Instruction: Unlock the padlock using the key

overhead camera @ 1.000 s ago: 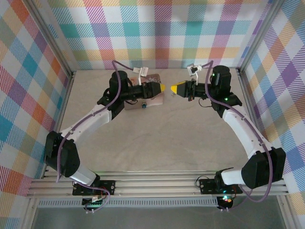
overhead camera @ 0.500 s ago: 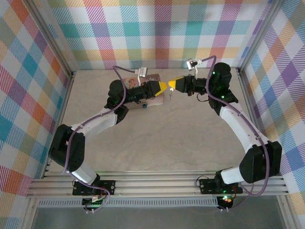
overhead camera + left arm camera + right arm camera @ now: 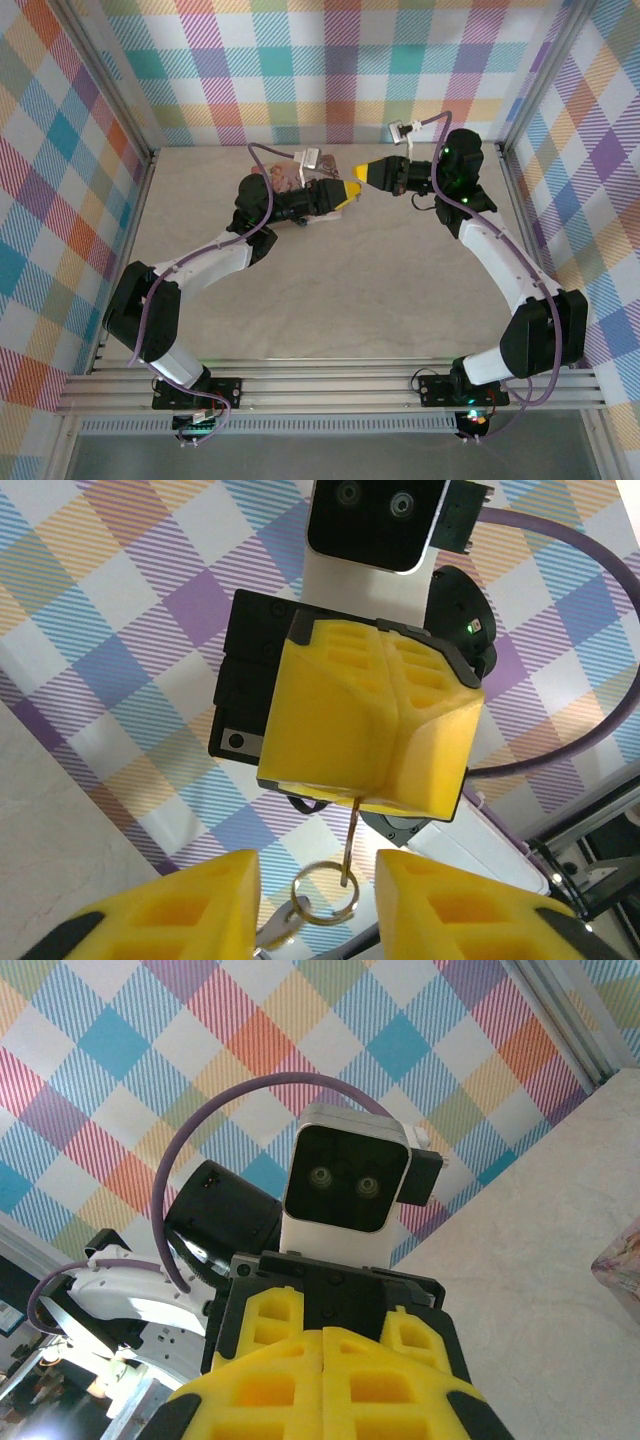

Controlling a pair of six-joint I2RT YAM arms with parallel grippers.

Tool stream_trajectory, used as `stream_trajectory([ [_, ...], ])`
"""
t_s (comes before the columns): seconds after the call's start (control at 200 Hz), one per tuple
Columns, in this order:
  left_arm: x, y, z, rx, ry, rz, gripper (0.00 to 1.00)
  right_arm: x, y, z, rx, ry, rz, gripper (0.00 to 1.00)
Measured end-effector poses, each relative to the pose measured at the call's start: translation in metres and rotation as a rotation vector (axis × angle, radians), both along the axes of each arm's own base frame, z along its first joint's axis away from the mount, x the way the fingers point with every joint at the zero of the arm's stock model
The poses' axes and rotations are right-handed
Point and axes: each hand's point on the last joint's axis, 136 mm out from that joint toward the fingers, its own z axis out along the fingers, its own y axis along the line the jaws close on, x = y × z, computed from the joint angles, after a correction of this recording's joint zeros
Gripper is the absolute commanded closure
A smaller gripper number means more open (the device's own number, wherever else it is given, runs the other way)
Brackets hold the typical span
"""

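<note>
My right gripper (image 3: 360, 174) is shut on the key (image 3: 348, 845). In the left wrist view the key's thin blade hangs below the closed yellow fingers (image 3: 330, 720), and a key ring (image 3: 325, 900) dangles from it. My left gripper (image 3: 318, 908) is open, and the ring hangs between its two yellow fingertips without touching either. From above, the left gripper (image 3: 349, 190) meets the right one tip to tip over the far middle of the table. In the right wrist view my own gripper (image 3: 322, 1345) shows its fingers pressed together, hiding the key. The padlock is hidden under the left arm.
A pink illustrated tin (image 3: 327, 166) lies on the beige table (image 3: 400, 290) behind the left wrist, and its corner (image 3: 622, 1250) shows at the right wrist view's edge. Plaid walls (image 3: 330, 70) enclose the table on three sides. The left arm's wrist camera (image 3: 345, 1180) faces my right gripper closely.
The left arm has reached further right and the right gripper has moved back, so the two tips have met. The left jaws have narrowed around the ring.
</note>
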Motion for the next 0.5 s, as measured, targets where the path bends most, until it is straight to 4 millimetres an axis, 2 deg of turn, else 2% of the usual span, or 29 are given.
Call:
stream_trajectory([
  [0.27,0.0007,0.0001,0.0009,-0.006,0.015,0.002,0.87,0.0003,0.0002,0.0,0.0,0.0,-0.002,1.0],
  [0.365,0.0006,0.0002,0.0014,-0.01,0.026,-0.001,1.0,-0.0004,0.0017,0.0,0.0,0.0,-0.001,1.0],
  [0.44,0.0,0.0005,0.0034,-0.016,0.019,-0.002,1.0,0.0011,0.0018,-0.0002,0.0,0.002,-0.009,1.0],
  [0.485,0.0004,0.0007,0.0039,-0.018,0.019,0.001,1.0,0.0019,0.0019,-0.0005,0.0,0.003,-0.012,0.87],
  [0.49,0.0005,0.0007,0.0039,-0.018,0.019,0.002,1.0,0.002,0.0019,-0.0005,0.0,0.003,-0.013,0.82],
  [0.5,0.0007,0.0008,0.0035,-0.018,0.02,0.003,1.0,0.0026,0.0018,-0.0007,0.0,0.006,-0.016,0.78],
])
